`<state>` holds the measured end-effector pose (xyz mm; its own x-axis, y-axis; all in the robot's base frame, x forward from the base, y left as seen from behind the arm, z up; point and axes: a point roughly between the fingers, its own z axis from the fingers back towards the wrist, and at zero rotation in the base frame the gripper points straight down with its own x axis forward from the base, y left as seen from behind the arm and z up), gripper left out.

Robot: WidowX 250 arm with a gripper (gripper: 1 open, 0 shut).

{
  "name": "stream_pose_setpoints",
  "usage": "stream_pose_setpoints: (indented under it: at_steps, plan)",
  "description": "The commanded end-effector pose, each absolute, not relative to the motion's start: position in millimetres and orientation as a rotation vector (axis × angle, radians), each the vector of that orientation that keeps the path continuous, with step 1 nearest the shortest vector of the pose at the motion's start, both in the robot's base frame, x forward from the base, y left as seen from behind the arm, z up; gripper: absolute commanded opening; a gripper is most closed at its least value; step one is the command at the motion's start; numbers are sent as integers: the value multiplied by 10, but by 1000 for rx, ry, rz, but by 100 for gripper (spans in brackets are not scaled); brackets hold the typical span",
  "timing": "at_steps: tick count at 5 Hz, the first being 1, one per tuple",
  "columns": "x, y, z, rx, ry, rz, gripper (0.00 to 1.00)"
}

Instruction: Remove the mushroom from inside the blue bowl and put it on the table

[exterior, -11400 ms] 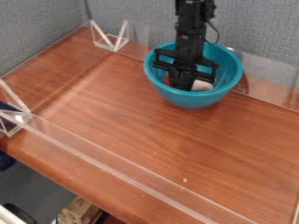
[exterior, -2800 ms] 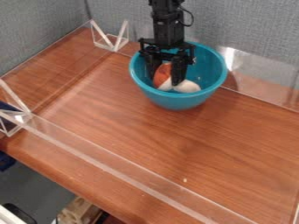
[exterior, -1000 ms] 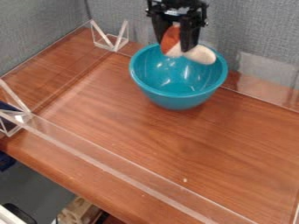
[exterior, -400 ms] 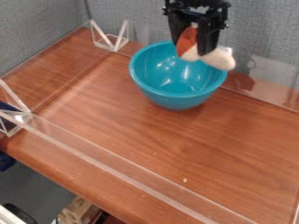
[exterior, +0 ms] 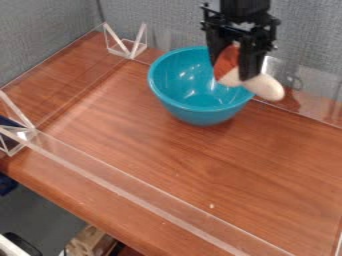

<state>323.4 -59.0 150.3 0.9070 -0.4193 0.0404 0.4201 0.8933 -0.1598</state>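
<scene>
Mushroom [exterior: 251, 76] is held in the air over the right rim of the blue bowl [exterior: 201, 92], not yet on the table [exterior: 160, 150]. Judged light, rigid, glossy plastic, likely slippery; best pinched across the orange part. Gripper [exterior: 238, 62] is partly closed, clamped on the mushroom, cream end jutting out to the lower right.

I see a teal-blue bowl [exterior: 201, 88], a cream-and-orange mushroom [exterior: 251, 77] (matte), and a reddish-brown wood-grain table [exterior: 187, 170].
</scene>
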Motion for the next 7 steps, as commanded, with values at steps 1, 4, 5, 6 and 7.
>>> stream_pose_setpoints:
  at_steps: [1,4,5,6,7]
  plan:
    - [3168,-714,1698,-164,-69,-497,0]
    - [3034,-974,1450,-179,-15,-588,0]
    - [3005,-1013,1258,-186,16,-605,0]
    - [3088,-968,1158,-189,28,-600,0]
    - [3217,-910,1100,-182,28,-591,0]
